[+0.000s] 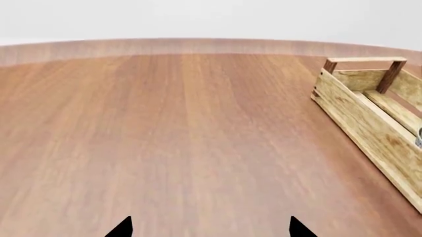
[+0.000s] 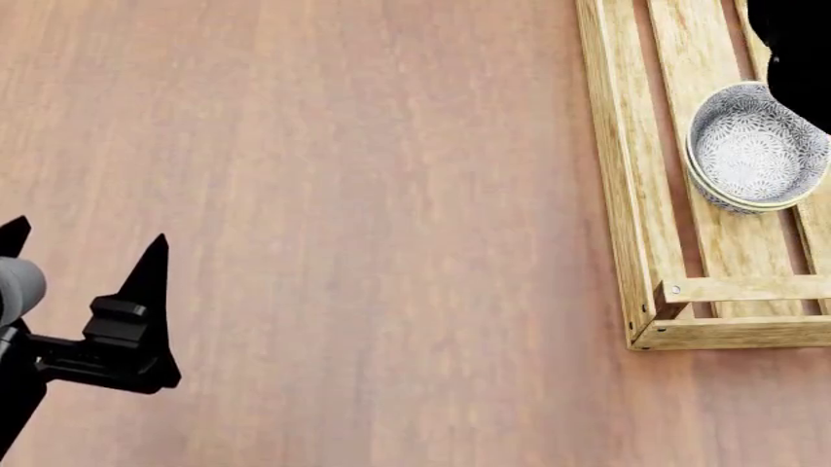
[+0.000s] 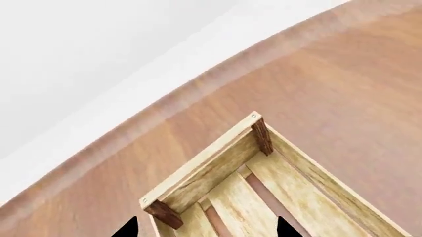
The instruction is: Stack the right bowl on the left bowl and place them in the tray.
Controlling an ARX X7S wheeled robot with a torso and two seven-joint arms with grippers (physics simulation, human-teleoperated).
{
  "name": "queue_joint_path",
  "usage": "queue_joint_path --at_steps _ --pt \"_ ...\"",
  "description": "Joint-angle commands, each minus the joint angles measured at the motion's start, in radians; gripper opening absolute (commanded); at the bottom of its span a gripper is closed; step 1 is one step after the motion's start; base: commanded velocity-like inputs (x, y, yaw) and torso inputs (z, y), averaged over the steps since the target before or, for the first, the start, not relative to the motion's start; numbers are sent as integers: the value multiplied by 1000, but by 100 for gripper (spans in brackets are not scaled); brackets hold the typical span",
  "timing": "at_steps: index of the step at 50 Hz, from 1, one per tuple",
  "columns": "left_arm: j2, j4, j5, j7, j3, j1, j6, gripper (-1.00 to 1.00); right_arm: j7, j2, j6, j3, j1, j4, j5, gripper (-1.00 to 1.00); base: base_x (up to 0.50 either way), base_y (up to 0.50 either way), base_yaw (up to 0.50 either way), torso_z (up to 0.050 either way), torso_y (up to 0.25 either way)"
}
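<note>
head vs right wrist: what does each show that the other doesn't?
Head only: the stacked bowls sitting inside the tray, two rims showing so one nests in the other, and the left pincer open over bare table, well away from the tray.
Right wrist only: the right pincer open, its tips just above one end of the tray, plus the table's far edge and the pale background beyond it.
Both: the slatted tray and the wooden tabletop.

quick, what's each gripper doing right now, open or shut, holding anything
Left gripper: open, holding nothing, over bare table.
Right gripper: open, holding nothing, above the tray; the stacked bowls sit in the tray.
</note>
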Motion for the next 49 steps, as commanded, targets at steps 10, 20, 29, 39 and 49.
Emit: queue_joint_path --at_steps 10,20,29,39,49 --pt "1 10 14 -3 12 -16 14 100 591 264 -996 -30 113 -1294 -1130 100 0 0 0 0 0" --pt "-2 19 -1 -16 6 -34 6 100 925 331 -973 26 57 -1447 -1598 100 0 0 0 0 0" --pt "-1 29 0 -23 12 -39 7 100 1288 361 -832 72 -5 -1570 -2028 100 0 0 0 0 0" --pt "-4 33 20 -35 22 -48 8 100 1310 405 -773 131 -103 -1580 -2094 100 0 0 0 0 0" --pt "-6 39 12 -44 19 -57 6 100 1303 424 -713 175 -162 -1589 -2123 100 0 0 0 0 0"
